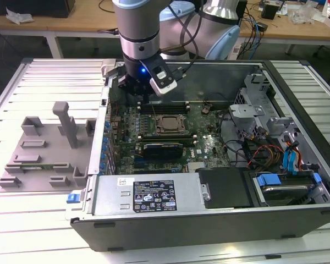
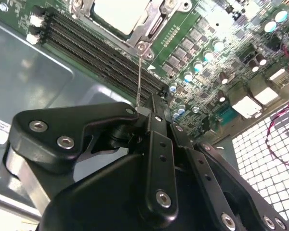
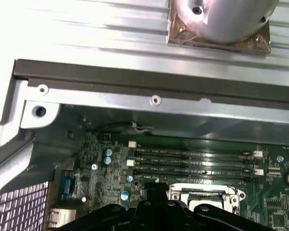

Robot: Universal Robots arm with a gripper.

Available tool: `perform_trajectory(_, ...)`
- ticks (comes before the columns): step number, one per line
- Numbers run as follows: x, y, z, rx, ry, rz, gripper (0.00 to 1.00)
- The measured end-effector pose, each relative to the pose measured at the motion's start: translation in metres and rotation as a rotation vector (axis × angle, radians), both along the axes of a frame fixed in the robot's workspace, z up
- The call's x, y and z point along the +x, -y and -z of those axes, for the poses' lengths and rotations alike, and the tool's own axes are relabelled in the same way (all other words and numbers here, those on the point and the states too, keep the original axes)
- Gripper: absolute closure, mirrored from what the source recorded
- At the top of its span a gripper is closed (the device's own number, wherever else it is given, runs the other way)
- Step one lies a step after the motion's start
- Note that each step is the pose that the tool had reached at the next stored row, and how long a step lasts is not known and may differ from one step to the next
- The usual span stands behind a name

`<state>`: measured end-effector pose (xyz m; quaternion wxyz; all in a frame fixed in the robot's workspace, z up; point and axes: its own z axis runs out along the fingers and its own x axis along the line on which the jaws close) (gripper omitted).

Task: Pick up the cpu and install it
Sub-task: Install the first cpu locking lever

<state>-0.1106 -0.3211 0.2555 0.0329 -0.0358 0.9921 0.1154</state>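
Note:
The cpu [image 2: 116, 11], with its silvery-white top, lies in the motherboard socket [image 1: 168, 125] under the metal socket frame [image 2: 151, 29]. My gripper [image 2: 151, 103] hangs over the memory slots [image 2: 96, 41] just behind the socket, toward the case's back wall, and its black fingers are closed together. A thin metal socket lever [image 2: 139, 72] runs from the frame to the fingertips. I cannot tell whether it is pinched or only touched. In the exterior view the gripper [image 1: 142, 99] is low inside the open case. The first wrist view has the fingertips [image 3: 151, 191] beside the socket [image 3: 202, 197].
A grey plastic fixture [image 1: 44, 148] sits on the table at the exterior view's left. The case holds a power supply [image 1: 148, 195] in front, a drive cage with blue tabs [image 1: 286, 181] and loose cables [image 1: 258, 151] at the right. The case's back wall [image 3: 154, 82] is close.

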Motion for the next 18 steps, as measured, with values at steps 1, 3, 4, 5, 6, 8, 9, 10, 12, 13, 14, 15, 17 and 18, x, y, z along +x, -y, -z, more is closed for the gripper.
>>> perform_trajectory(1,0.0000,0.0000,0.0000,0.0010,0.0000,0.000,0.89)
perform_trajectory(3,0.0013,0.0000,0.0001,0.0011,-0.0001,0.000,0.89)
perform_trajectory(4,0.0029,0.0000,0.0002,0.0011,-0.0001,0.000,0.89)
perform_trajectory(5,0.0044,0.0000,0.0003,0.0010,-0.0001,0.000,0.89)
perform_trajectory(6,0.0074,0.0000,0.0005,0.0010,-0.0001,0.000,0.89)
perform_trajectory(8,0.0115,0.0001,0.0006,0.0010,-0.0001,0.000,0.89)
perform_trajectory(9,0.0147,0.0001,0.0008,0.0011,0.0000,0.000,0.89)
perform_trajectory(10,0.0183,0.0001,0.0010,0.0011,0.0000,0.000,0.89)
perform_trajectory(12,0.0258,0.0002,0.0013,0.0010,-0.0002,0.000,0.89)
perform_trajectory(13,0.0261,0.0002,0.0013,0.0010,-0.0001,0.000,0.89)
perform_trajectory(14,0.0262,0.0002,0.0013,0.0011,0.0000,0.000,0.89)
perform_trajectory(15,0.0263,0.0001,0.0013,0.0010,0.0000,0.000,0.89)
perform_trajectory(17,0.0265,0.0001,0.0013,0.0010,-0.0001,0.000,0.89)
perform_trajectory(18,0.0266,0.0001,0.0013,0.0011,-0.0001,0.000,0.89)
